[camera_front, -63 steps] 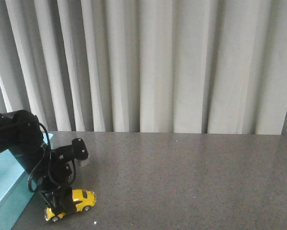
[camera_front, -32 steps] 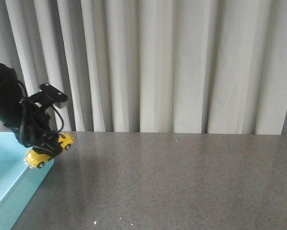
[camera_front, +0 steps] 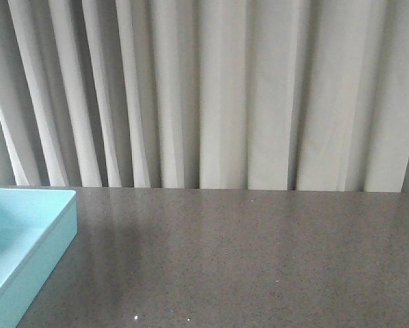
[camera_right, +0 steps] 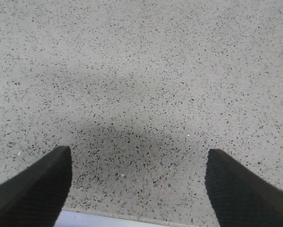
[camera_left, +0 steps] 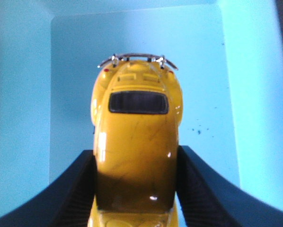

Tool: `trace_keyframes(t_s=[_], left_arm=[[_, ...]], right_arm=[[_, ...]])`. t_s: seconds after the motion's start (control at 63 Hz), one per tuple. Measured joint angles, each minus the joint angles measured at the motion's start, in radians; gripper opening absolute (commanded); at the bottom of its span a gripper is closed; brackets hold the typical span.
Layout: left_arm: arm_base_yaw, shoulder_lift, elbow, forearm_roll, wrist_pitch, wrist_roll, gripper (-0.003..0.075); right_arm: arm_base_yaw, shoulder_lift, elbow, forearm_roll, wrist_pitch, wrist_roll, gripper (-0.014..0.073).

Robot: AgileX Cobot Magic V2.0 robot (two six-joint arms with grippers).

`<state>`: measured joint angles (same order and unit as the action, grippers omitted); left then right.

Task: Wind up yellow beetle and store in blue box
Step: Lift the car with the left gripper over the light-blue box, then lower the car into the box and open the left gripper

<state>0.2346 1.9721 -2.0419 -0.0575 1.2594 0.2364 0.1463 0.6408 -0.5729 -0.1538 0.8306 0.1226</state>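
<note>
- While I watched the front view, the left arm went out of it past the blue box (camera_front: pixel 33 229); one second before, it was on the table beside the box, with the car on the table surface.
- Half a second before, the arm held the car in the air at the far right corner of the box; now only a small dark piece showed at the frame edge, above the box.
- On the left wrist view, the left gripper (camera_left: pixel 137 189) was clamped on the yellow beetle (camera_left: pixel 136 142), one dark finger (camera_left: pixel 75 189) pressed to each side of the body.
- Around and beyond the car I saw only the pale floor and walls of the box, so I judged the car was above the inside of the box; whether it touched the floor, I could not tell.
- For the task, I judged that only lowering and release remained.
- My right gripper (camera_right: pixel 137 184) was wide apart and empty, over the speckled table (camera_right: pixel 141 71), away from the box.
</note>
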Motion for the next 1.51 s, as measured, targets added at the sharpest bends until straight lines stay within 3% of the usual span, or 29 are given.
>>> trace_keyframes(t_s=[0.571,0.714,1.031,1.507], left_arm=[[0.018,0.208,0.000,-0.043,-0.006,-0.006,0.0258],[0.018,0.231,0.000,-0.043,-0.008,-0.006,0.0340],[0.018,0.232,0.000,-0.043,-0.014,-0.006,0.0608],[0.007,0.048,0.000,-0.056,-0.014,-0.006,0.0559]], right_arm=[[0.000,0.000,0.000,0.000,0.000,0.000,0.0561],[0.000,0.000,0.000,0.000,0.000,0.000,0.0561],[0.000,0.000,0.000,0.000,0.000,0.000,0.0561],[0.000,0.000,0.000,0.000,0.001,0.000,0.0561]])
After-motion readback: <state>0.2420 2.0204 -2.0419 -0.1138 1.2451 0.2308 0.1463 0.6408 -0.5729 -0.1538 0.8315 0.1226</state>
